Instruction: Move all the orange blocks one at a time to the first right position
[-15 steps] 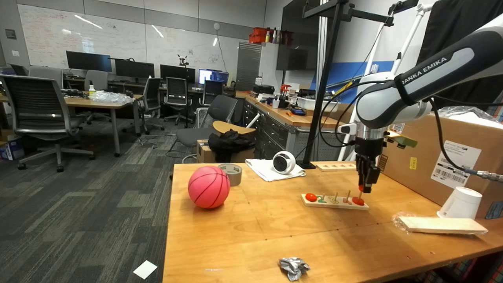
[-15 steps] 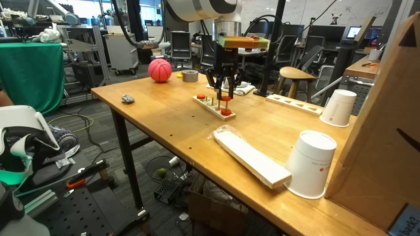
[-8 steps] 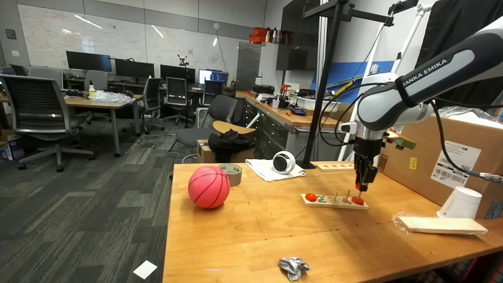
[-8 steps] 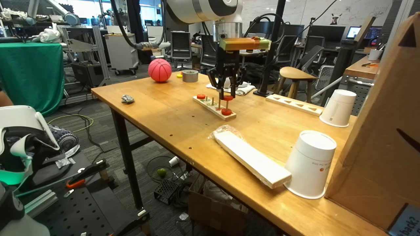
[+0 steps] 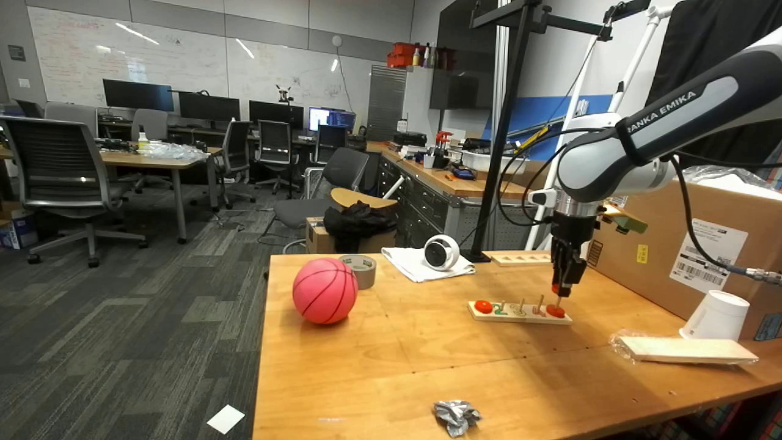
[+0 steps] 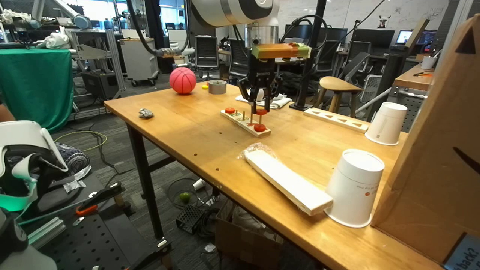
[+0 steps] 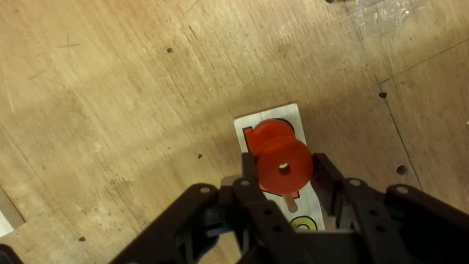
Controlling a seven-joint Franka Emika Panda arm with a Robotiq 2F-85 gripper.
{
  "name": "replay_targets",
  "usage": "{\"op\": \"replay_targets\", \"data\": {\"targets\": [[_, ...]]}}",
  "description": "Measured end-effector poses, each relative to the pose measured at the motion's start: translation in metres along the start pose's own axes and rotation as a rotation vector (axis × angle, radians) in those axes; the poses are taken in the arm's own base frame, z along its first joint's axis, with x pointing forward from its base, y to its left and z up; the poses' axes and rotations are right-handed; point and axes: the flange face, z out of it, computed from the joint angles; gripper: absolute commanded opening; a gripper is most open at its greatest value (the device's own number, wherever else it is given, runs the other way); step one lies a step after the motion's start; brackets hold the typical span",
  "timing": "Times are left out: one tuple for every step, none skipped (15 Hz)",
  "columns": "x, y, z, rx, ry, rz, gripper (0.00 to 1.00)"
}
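A small orange block, a round disc with a hole (image 7: 284, 176), sits between the fingertips of my gripper (image 6: 260, 111). The gripper is shut on it and holds it at the top of the end peg (image 6: 260, 119) of a pale wooden peg board (image 6: 240, 122). I cannot tell if the peg enters its hole. A second orange block (image 6: 260, 128) lies at the base of that peg; the held block partly covers it in the wrist view (image 7: 271, 130). A third orange block (image 6: 230, 110) lies at the board's opposite end, also visible in an exterior view (image 5: 483, 307).
A pink ball (image 5: 325, 291) and a tape roll (image 5: 360, 271) stand at one table end. A plastic-wrapped plank (image 6: 287, 182), white cups (image 6: 355, 187) and a cardboard box (image 6: 431, 161) stand on the table. Crumpled foil (image 5: 457, 417) lies near an edge. A black pole (image 5: 504, 134) rises behind.
My gripper has shifted slightly sideways with the held block, staying above the end peg. The board has shifted a tiny bit the same way. The grip has not changed.
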Motion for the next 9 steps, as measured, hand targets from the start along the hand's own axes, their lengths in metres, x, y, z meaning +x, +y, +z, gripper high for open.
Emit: {"op": "replay_targets", "data": {"targets": [[0.0,0.0,0.0,0.003,0.002,0.003,0.22],[-0.001,0.0,0.0,0.005,0.001,0.004,0.22],[-0.002,0.0,0.001,0.009,-0.001,0.006,0.22],[-0.004,-0.001,0.005,0.02,-0.002,0.01,0.22],[-0.005,-0.002,0.009,0.03,0.0,0.017,0.22],[-0.007,-0.002,0.011,0.04,0.007,0.026,0.23],[-0.008,-0.002,0.014,0.052,0.013,0.036,0.66],[-0.01,-0.003,0.017,0.063,0.018,0.044,0.69],[-0.011,-0.003,0.019,0.074,0.025,0.052,0.74]]}}
